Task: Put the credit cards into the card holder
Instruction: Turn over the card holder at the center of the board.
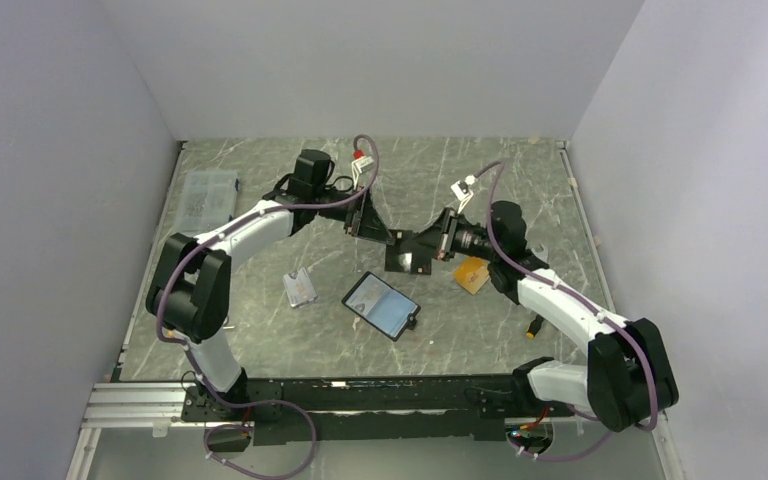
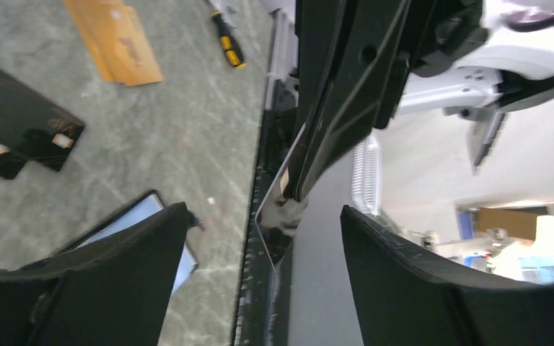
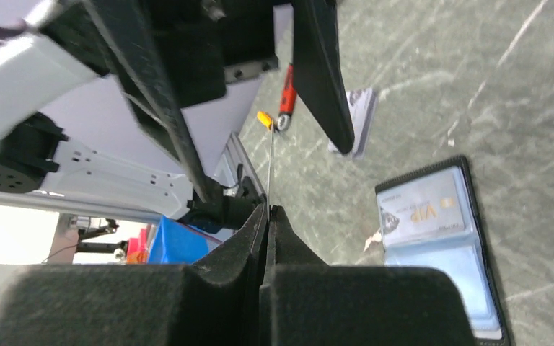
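Observation:
The card holder [image 1: 382, 304] lies open on the table, bluish pockets up. In the right wrist view [image 3: 440, 238] one pocket holds a VIP card. My right gripper [image 1: 439, 240] is shut on a thin credit card seen edge-on [image 3: 270, 166], held off the table; its colour is unclear. My left gripper [image 1: 371, 226] is open, its fingers [image 3: 324, 79] on either side of that card's free end [image 2: 280, 193], apart from it. Black credit cards [image 1: 412, 254] and orange-tan credit cards [image 1: 472, 275] lie on the table by the right gripper, also in the left wrist view [image 2: 22, 122] [image 2: 115, 40].
A few silver-grey credit cards lie left of the card holder. A clear plastic box [image 1: 206, 196] sits at the far left. A small screwdriver [image 1: 534, 325] lies near the right arm. Grey walls enclose the table on three sides.

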Tool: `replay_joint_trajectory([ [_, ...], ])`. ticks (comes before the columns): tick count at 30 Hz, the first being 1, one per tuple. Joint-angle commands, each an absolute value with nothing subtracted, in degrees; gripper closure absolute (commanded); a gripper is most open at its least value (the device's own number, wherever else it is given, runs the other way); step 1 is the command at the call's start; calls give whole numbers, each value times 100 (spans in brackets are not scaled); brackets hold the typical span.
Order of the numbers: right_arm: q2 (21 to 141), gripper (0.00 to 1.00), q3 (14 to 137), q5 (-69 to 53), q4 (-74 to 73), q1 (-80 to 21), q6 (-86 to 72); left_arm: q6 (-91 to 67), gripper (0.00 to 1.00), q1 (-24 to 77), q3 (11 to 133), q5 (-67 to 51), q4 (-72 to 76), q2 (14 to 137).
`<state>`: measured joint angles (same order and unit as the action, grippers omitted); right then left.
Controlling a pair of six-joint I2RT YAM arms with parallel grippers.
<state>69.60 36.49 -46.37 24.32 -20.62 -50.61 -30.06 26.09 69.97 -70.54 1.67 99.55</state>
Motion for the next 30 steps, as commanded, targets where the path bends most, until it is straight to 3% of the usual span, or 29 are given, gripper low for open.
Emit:
replay_joint_trajectory([
  [1, 7064, 100, 3896, -4101, 1051, -2547, -4269, -1226, 12, 2478, 7499, -6326, -1941, 10000],
  [11, 7348, 100, 3411, -3615, 40, -3338, -4123, 172, 14, 1734, 6708, -5243, -2680, 10134],
  [22, 7291, 100, 2924, -3268, -371, -3770, -4472, 77, 15, 1820, 6143, -4126, -2399, 10431],
  [30, 7090, 100, 2546, -2991, -548, -3739, -4617, -186, 14, 2265, 6163, -4042, -2324, 10620],
])
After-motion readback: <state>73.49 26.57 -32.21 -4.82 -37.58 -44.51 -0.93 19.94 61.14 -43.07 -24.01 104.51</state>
